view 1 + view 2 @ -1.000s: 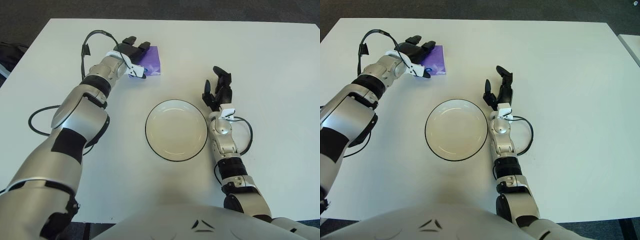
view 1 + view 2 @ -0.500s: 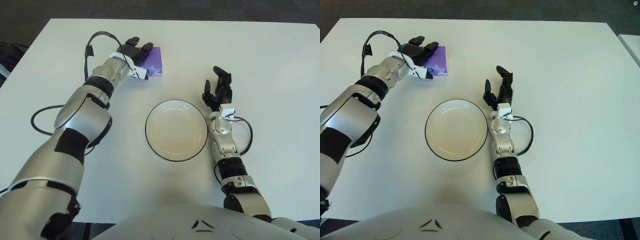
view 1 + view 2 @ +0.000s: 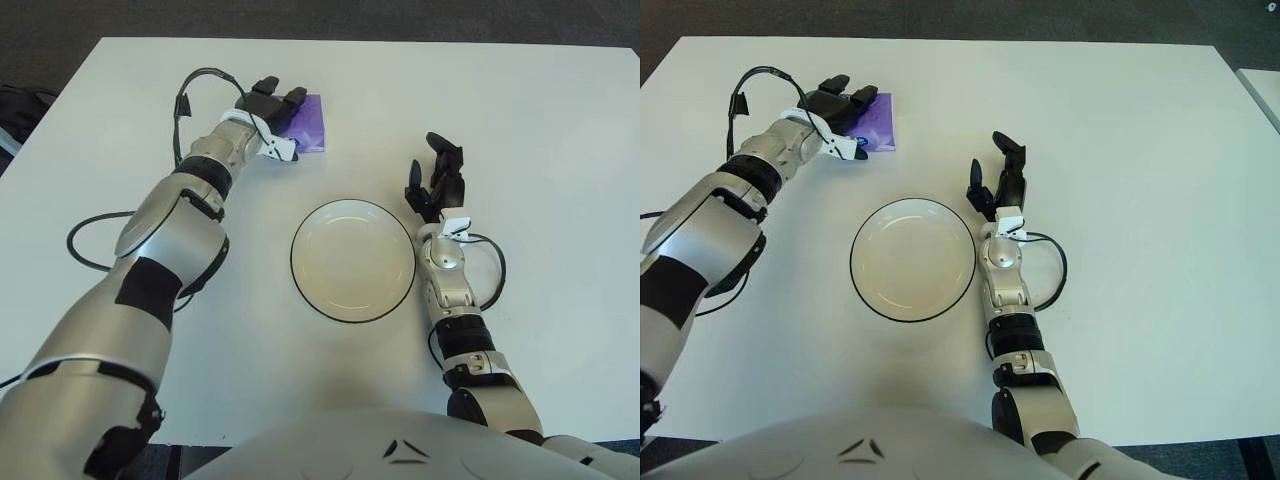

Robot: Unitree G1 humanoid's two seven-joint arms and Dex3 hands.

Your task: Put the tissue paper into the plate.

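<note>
Bench white, carrying one purple tissue pack, one plate, and my two hands. Far left, my left hand hovers over the tissue pack, fingers open above it, not visibly clamped round it. One empty plate sits centre, well apart from the pack. My right hand shows just right of the plate, fingers spread, holding nothing.

Light was bright and even from overhead on my feed. The white table read close to blown out with no hard glare. Soft shadows only: a faint one just under the left hand, another beside the right hand. Focus was sharp throughout; I saw no motion blur on either hand.
</note>
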